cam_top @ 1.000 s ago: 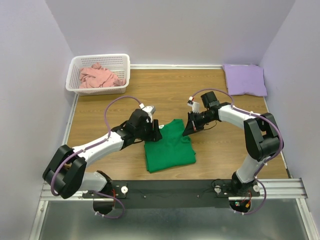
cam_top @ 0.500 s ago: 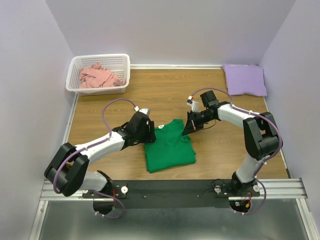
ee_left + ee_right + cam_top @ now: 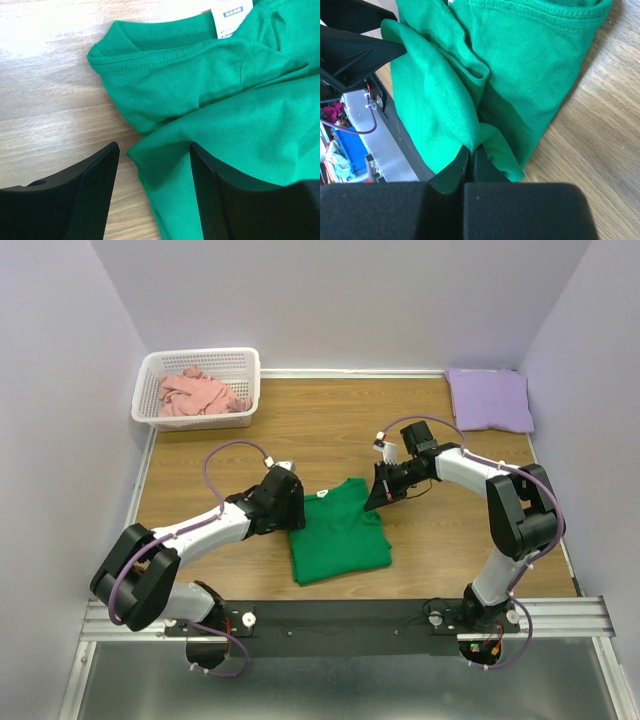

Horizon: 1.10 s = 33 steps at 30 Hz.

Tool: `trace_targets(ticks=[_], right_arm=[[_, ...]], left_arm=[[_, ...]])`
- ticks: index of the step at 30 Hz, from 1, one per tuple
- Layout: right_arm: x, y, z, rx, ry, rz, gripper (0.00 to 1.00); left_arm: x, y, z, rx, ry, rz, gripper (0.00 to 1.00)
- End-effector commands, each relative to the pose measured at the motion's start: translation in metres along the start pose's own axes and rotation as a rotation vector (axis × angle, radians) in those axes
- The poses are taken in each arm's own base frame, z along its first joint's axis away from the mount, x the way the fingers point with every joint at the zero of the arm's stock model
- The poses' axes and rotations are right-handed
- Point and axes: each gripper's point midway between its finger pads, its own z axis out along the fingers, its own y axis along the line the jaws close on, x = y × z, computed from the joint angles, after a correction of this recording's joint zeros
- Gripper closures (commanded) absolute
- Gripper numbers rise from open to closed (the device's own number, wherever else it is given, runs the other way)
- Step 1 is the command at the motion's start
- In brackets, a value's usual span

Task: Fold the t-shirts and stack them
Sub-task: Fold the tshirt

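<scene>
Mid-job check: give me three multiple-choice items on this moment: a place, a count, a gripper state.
1. Where is the pink t-shirt? A in the basket; B folded at the far right corner; C spread in the middle.
2. How many t-shirts lie outside the basket? A one; B two; C three.
3. The right gripper is: A wide open; B shut on the green t-shirt; C shut on nothing.
Answers: 1A, crumpled inside the lattice walls. 2B, green in the middle, purple t-shirt far right. 3B, cloth pinched in its closed jaws.

Three t-shirts: green (image 3: 340, 535), purple (image 3: 488, 400), pink (image 3: 195, 395); one basket (image 3: 200, 353); two pincers (image 3: 300, 510) (image 3: 375, 502).
</scene>
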Motion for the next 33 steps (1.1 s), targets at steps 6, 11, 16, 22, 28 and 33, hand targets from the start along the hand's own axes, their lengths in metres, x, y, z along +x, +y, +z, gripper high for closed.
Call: trace_targets(ticks=[6, 11, 16, 22, 28, 33], right_arm=[[0.003, 0.002, -0.002, 0.002, 0.008, -0.008, 0.99], [0.005, 0.001, -0.002, 0.004, 0.011, -0.005, 0.99], [0.004, 0.001, -0.002, 0.007, 0.008, -0.008, 0.99], [0.002, 0.0, -0.001, 0.008, 0.008, -0.01, 0.99], [0.0, 0.0, -0.001, 0.007, 0.007, -0.014, 0.99], [0.001, 0.0, 0.0, 0.004, 0.011, -0.015, 0.99]], left_arm=[[-0.012, -0.01, -0.008, 0.037, -0.039, -0.016, 0.41], [-0.023, -0.017, -0.017, 0.068, -0.071, -0.013, 0.47], [-0.028, -0.022, -0.026, 0.091, -0.087, -0.016, 0.5], [-0.022, -0.021, -0.024, 0.11, -0.087, -0.015, 0.57], [-0.011, -0.009, -0.013, 0.064, -0.068, -0.031, 0.54], [-0.011, -0.004, -0.004, 0.033, -0.071, -0.04, 0.47]])
